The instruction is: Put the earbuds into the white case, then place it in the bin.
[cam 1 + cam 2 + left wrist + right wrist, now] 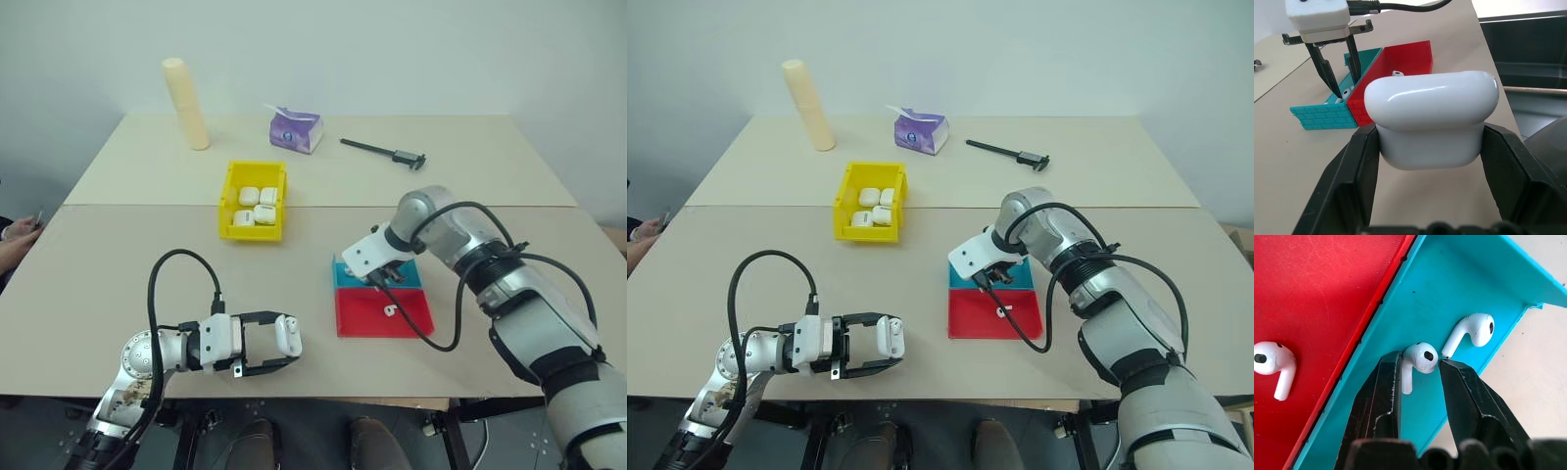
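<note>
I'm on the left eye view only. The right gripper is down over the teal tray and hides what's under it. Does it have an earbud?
Observer: Yes. In the right wrist view the right gripper is closed on one earbud, which lies on the floor of the teal tray, not lifted.
Operator: Anything else in that tray?
Observer: A second earbud lies just beyond the gripped one, outside the fingers.
Operator: Are the fingertips really down inside the tray?
Observer: The left wrist view shows them from the side, reaching below the tray's wall, next to the red tray.
</note>
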`<state>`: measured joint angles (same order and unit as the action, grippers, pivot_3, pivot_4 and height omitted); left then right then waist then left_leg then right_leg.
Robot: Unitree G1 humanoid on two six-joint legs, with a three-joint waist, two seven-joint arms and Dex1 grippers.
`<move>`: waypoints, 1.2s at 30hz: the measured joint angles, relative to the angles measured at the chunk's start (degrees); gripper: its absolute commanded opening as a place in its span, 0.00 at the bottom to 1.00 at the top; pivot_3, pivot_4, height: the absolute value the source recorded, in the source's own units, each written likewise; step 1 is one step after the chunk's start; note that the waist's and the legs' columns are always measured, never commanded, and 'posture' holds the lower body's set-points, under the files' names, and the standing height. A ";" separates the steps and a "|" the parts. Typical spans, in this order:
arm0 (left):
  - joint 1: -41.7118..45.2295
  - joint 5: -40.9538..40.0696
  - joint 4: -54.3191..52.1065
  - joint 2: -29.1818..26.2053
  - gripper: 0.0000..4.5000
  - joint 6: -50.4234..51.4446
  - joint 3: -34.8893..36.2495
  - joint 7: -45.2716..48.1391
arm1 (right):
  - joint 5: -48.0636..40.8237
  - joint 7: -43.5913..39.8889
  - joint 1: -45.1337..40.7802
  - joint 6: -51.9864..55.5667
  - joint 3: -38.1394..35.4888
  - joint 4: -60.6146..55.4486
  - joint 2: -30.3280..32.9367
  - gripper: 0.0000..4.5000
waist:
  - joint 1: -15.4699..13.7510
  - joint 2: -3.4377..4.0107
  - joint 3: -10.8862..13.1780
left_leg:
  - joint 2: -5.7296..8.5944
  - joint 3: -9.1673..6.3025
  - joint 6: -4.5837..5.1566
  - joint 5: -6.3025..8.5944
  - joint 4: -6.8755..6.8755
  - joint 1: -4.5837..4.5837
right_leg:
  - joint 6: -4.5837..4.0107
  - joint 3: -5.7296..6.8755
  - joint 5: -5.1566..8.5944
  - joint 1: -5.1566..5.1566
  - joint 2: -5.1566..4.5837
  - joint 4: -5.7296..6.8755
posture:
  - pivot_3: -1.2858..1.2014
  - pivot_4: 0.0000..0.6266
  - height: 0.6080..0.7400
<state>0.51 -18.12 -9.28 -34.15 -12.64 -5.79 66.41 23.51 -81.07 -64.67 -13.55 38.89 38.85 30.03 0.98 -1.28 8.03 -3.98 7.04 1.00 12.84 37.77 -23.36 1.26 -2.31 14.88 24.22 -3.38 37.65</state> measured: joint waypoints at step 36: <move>4.47 0.41 2.15 1.09 0.62 -0.98 -0.63 -0.73 | -5.01 -0.19 4.31 9.96 -11.91 -9.89 6.04 0.24 | -0.07 0.01 -0.01 | 0.00 0.03 0.00 0.00 0.00 -0.01 | -0.01 -0.03 0.00 0.02 -0.01 0.01 | 0.52 0.24 1.00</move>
<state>4.98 -17.71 -7.13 -33.06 -13.62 -6.42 65.68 18.50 -81.25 -60.35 -3.59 26.98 28.96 36.08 0.91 -1.27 8.02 -3.98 7.06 1.00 12.84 37.77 -23.37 1.25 -2.34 14.88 24.24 -3.39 37.66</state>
